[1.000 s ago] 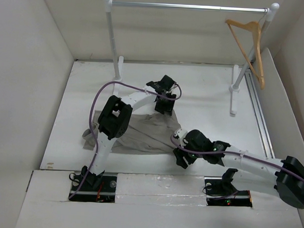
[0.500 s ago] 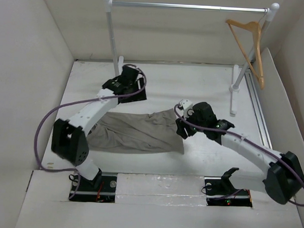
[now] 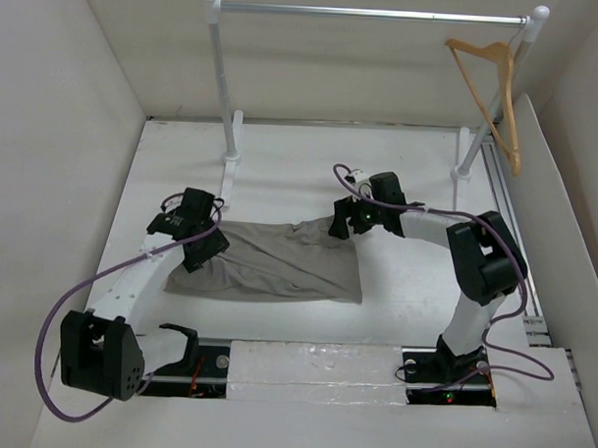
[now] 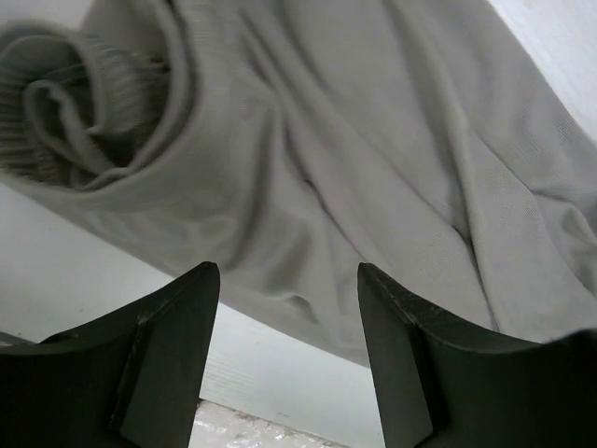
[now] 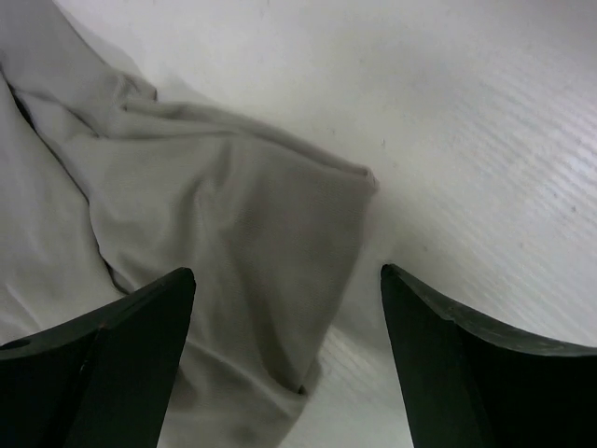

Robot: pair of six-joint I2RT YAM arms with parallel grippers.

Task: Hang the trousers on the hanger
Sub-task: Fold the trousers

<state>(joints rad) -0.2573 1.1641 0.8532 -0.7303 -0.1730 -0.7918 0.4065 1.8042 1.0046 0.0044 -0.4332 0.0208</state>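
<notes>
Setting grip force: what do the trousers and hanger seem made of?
Trousers: soft, matte taupe cloth, probably a light knit; it wrinkles and lies limp, and one rolled end is ribbed. Hanger: light tan wood, judging by its colour; too small to tell its finish.

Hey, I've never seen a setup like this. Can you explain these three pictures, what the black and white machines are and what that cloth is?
These are two robot arms, white with black joints, bolted at the near edge of a white table. The wide picture looks down from above and behind them. The other two come from a camera on each wrist, so the dark wedges at the bottom are that arm's own fingers. Wrinkled grey-beige cloth trousers lie flat on the table. The left hand is at their left end, the right hand at their far right corner. Both hands are open and hold nothing. At the back, a light tan wooden hanger hangs from the right end of a silver metal rail on white posts.
</notes>
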